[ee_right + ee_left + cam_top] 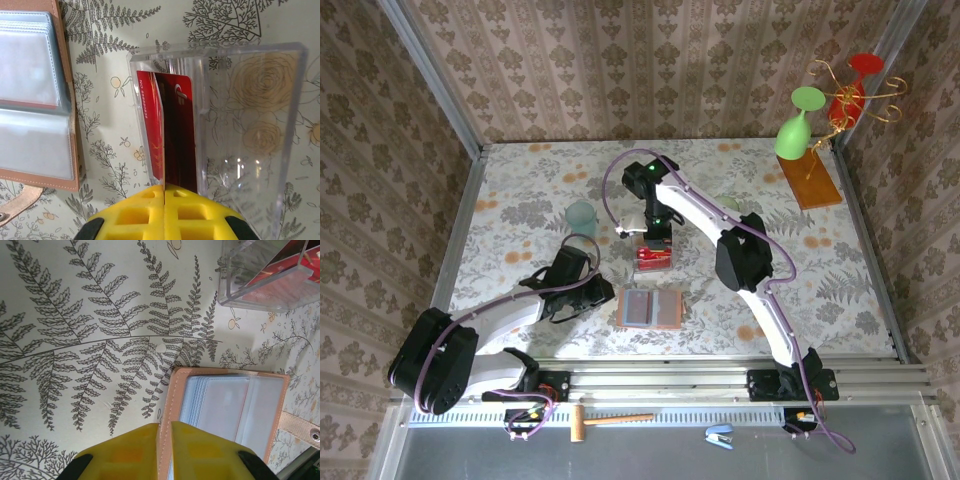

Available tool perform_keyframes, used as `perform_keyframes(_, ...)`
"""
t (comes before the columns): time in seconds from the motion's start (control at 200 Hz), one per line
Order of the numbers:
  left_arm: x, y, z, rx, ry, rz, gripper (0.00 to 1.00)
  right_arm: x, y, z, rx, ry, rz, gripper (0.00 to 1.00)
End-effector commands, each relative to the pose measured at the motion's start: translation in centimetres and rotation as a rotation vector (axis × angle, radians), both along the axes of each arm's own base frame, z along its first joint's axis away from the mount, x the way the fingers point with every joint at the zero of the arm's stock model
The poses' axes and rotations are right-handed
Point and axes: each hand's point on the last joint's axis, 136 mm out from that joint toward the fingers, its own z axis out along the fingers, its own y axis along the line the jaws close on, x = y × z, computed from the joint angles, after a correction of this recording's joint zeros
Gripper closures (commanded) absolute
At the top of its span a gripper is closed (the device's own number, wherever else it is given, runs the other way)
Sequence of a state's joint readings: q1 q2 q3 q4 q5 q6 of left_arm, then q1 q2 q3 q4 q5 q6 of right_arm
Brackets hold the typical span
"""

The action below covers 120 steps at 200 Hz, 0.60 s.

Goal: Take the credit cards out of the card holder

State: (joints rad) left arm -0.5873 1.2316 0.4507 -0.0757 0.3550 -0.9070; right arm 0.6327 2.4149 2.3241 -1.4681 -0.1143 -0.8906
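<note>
Right gripper (164,188) clamping credit card (175,130), clear box (250,100) around, card holder (30,140) beside

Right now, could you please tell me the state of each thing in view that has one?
Card holder: lying open and flat, its edge pinched by the left gripper.
Left gripper: shut on the card holder's edge.
Right gripper: shut on a red card.
Red card: standing on edge inside the clear box, gripped.
Clear box: open, resting beside the card holder.
Cup: upright, untouched.
</note>
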Motion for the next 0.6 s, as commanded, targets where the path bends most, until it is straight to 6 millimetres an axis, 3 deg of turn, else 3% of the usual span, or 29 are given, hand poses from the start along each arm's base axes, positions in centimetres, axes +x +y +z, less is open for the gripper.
perform_keyframes(0.0, 0.1, 0.2, 0.3, -0.003, -0.006, 0.002, 0.86, -0.3, 0.1, -0.2, 0.010, 0.038, -0.013, 1.00)
perform_keyframes(0.595, 0.2, 0.0, 0.4, -0.009, -0.004, 0.001, 0.85, 1.1, -0.9, -1.1, 0.030, 0.081, -0.199, 1.00)
